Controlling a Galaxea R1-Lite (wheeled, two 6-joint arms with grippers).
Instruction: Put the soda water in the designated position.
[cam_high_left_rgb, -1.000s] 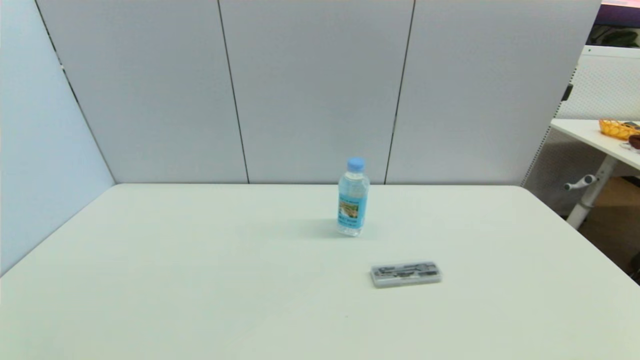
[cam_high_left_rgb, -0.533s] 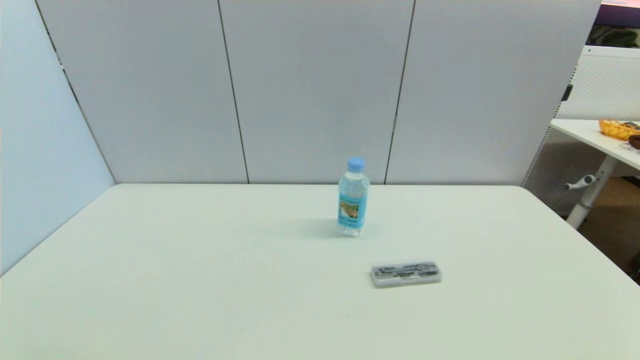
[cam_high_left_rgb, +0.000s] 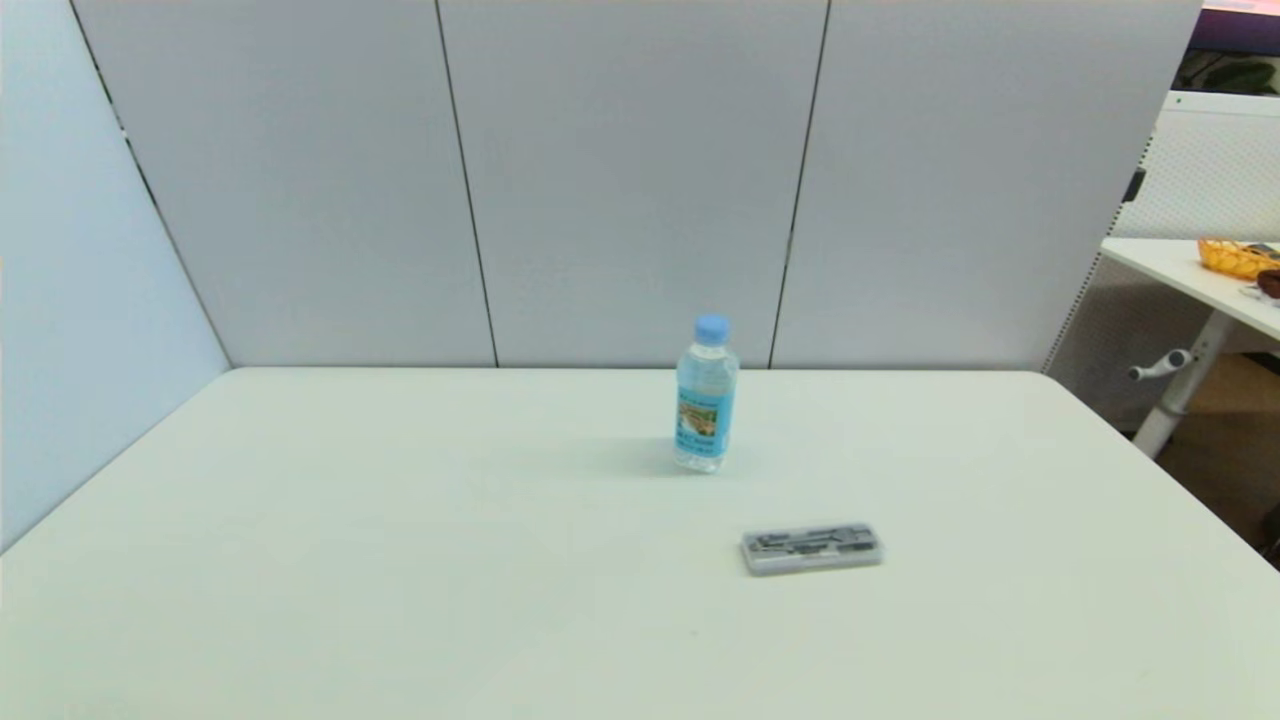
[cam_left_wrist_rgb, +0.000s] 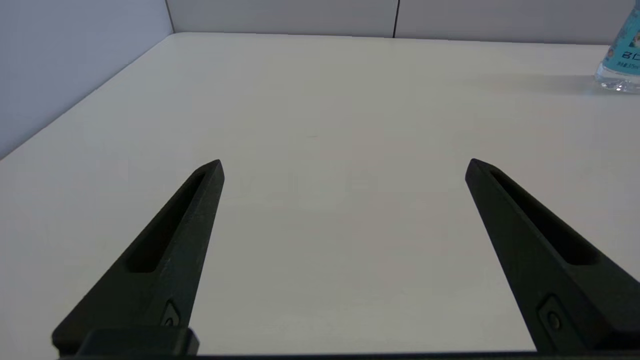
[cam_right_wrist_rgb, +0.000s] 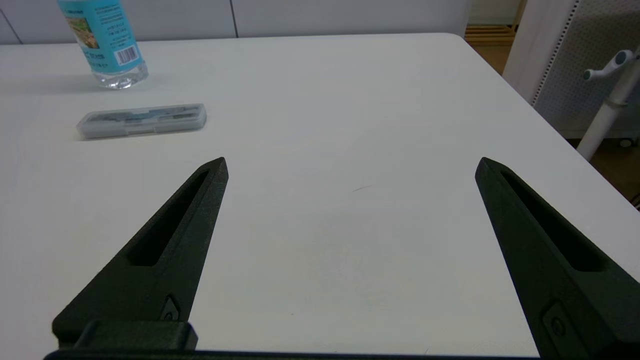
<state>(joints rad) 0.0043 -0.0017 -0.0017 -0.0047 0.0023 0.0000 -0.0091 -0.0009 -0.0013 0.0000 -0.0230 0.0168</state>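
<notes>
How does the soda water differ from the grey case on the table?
The soda water stands upright; the grey case lies flat. The bottle is clear with a light-blue cap and label; the case is grey and rectangular. The bottle sits farther from the robot than the case. Both rest untouched on the white table.

Standing upright on the counter (cam_high_left_rgb: 400, 560), toward its far edge and just right of centre: the soda water (cam_high_left_rgb: 706, 398). Lying flat nearer the robot and slightly rightward, apart from it: the case (cam_high_left_rgb: 811, 548).
</notes>
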